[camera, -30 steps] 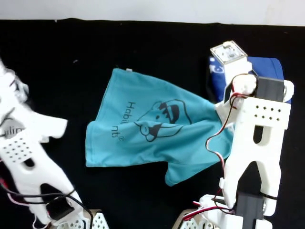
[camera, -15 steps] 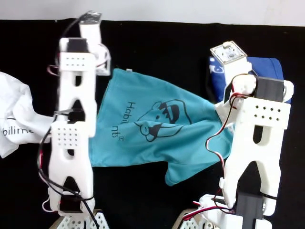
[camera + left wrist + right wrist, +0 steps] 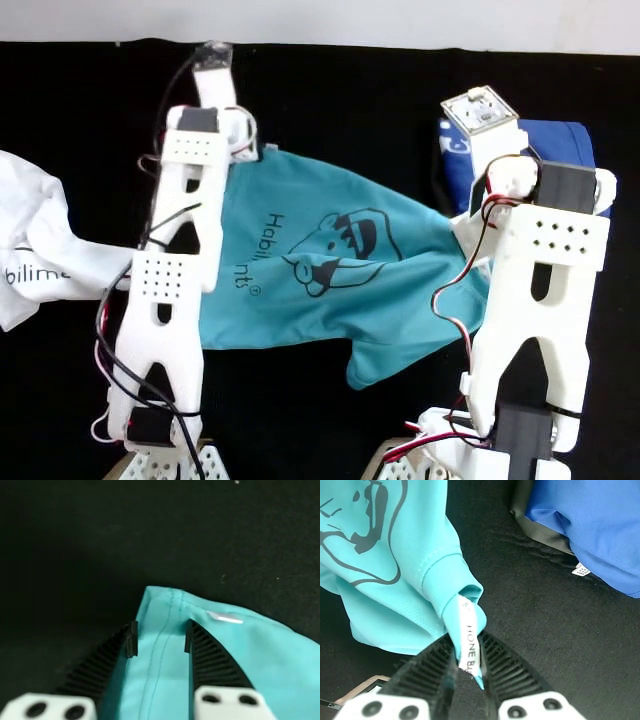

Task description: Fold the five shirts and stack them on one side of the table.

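Note:
A teal shirt (image 3: 330, 275) with a dark printed animal lies spread on the black table. My right gripper (image 3: 467, 642) is shut on its collar end with the white label, at the shirt's right side (image 3: 462, 232). My left gripper (image 3: 159, 637) stands open over the shirt's far left corner (image 3: 165, 597), one finger on each side of the hem. In the high view the left arm (image 3: 185, 230) stretches over the shirt's left edge. A folded blue shirt (image 3: 560, 150) lies at the back right, and a crumpled white shirt (image 3: 40, 235) at the left edge.
The blue shirt (image 3: 585, 525) rests on a dark folded piece (image 3: 540, 530) close to the right gripper. Black tablecloth (image 3: 330, 110) lies bare behind the teal shirt. The arms' bases sit at the near edge.
The left arm swung in from the left and stretched out over the teal shirt's far left corner. The white shirt came into fuller sight. The right arm kept still.

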{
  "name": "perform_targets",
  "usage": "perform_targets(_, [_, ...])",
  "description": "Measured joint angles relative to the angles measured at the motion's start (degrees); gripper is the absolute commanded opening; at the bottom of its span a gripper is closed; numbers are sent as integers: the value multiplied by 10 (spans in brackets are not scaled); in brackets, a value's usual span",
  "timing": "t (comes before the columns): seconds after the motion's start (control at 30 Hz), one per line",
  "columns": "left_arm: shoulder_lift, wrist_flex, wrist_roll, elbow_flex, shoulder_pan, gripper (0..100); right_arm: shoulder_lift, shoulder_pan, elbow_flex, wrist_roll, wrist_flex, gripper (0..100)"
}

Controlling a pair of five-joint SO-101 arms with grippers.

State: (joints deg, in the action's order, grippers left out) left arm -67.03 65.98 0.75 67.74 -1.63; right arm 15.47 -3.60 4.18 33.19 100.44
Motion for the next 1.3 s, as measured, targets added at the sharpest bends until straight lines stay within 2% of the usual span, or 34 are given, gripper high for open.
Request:
perform_targets(0.13, [-18, -19, 13, 0, 20, 153, 0, 0, 0, 0, 0, 6])
perform_targets(0.23, [-25, -20, 47, 4, 33, 0, 0, 0, 0, 0, 0, 6])
perform_targets(0.43, [-19, 18, 62, 8, 38, 8, 0, 0, 0, 0, 0, 6])
perform_targets(0.57, [15, 95, 58, 6, 37, 8, 1, 1, -26, 0, 0, 6])
perform_targets(0.63, [48, 141, 60, 6, 38, 8, 1, 4, -33, -1, -11, 6])
perform_targets(0.8, [155, 251, 60, 6, 38, 8, 0, 6, -34, -63, -84, 6])
perform_targets(0.93, [241, 325, 60, 6, 30, 8, -1, 7, 1, -72, -126, 6])
perform_targets(1.13, [394, 351, 60, 6, -36, 8, -1, 8, 122, -75, -168, 6])
perform_targets(1.3, [535, 352, 60, 6, -51, 8, -1, 8, 228, -76, -179, 6])
